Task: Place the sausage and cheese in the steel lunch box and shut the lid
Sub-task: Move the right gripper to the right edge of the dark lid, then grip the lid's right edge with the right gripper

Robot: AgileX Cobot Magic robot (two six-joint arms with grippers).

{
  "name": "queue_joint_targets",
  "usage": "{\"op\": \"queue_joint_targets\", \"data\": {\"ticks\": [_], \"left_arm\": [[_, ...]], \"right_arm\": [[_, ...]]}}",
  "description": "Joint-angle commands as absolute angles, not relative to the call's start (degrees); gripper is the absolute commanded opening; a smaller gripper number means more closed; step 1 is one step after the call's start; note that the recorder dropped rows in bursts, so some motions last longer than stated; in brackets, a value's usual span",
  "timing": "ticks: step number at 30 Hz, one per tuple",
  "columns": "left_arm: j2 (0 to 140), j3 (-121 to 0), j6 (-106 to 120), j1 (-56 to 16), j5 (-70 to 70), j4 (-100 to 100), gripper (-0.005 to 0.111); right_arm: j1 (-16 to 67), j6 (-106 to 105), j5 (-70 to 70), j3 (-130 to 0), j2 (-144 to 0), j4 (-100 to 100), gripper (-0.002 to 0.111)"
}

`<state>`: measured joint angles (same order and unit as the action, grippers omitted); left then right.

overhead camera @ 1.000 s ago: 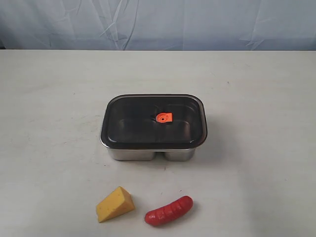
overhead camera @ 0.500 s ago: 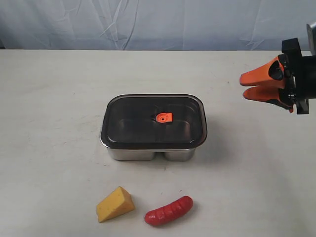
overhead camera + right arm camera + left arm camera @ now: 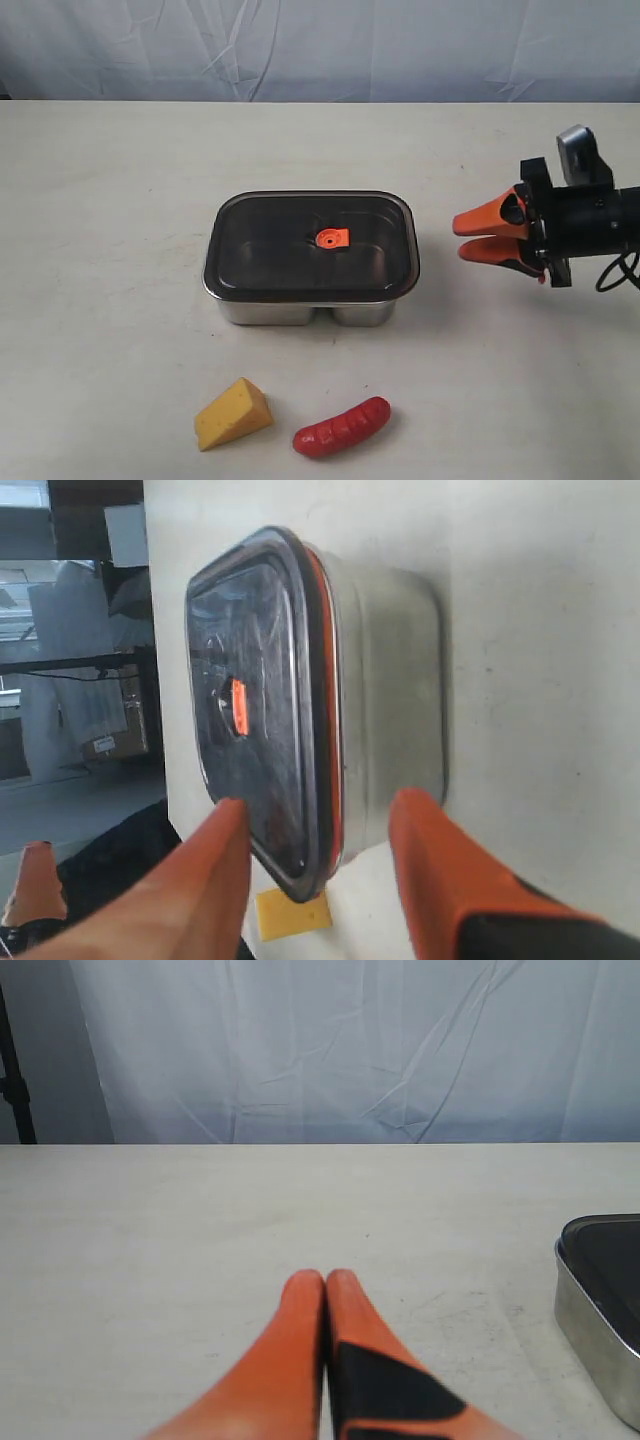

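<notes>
**STATUS: LID ON BOX, FOOD ON TABLE, RIGHT PINCER APART, LEFT PINCER TOGETHER**

Start at the near edge of the exterior view. Locate the small yellow-orange wedge-shaped toy cheese (image 3: 232, 414) and, to its right, the glossy red, slightly curved toy sausage (image 3: 342, 428). Both lie on the pale table top (image 3: 120, 200), close together but not touching, in front of the box and outside it.

Behind them stands the shiny rectangular stainless-steel lunch box (image 3: 300, 312) with rounded corners. The dark smoky translucent lid (image 3: 270, 250) sits on it and covers the whole opening. Its small orange valve tab (image 3: 331, 238) faces up at the centre. In the right wrist view, an orange seal (image 3: 328, 680) shows between the lid and the steel wall.

To the right of the box and clear of it, the right gripper (image 3: 460, 238) points its orange fingers at the box's right end. Its jaws stand apart with nothing between them.

In the left wrist view, the left gripper (image 3: 322, 1282) has its two orange fingers pressed together tip to tip, holding nothing.

Farthest back hangs a wrinkled pale blue-grey cloth backdrop (image 3: 300, 50).
</notes>
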<state>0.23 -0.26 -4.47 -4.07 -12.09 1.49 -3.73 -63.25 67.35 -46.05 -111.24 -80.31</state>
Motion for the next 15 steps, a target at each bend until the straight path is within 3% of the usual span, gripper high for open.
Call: {"op": "queue_joint_targets", "data": {"ticks": [1, 15], "left_arm": [[0.0, 0.0, -4.5, -4.0, -11.6, 1.6, 0.0], [0.0, 0.0, -4.5, -4.0, -11.6, 1.6, 0.0]], "right_arm": [[-0.2, -66.0, 66.0, -45.9, -112.5, -81.7, 0.045], [5.0, -67.4, 62.4, -45.9, -112.5, -83.0, 0.045]]}}
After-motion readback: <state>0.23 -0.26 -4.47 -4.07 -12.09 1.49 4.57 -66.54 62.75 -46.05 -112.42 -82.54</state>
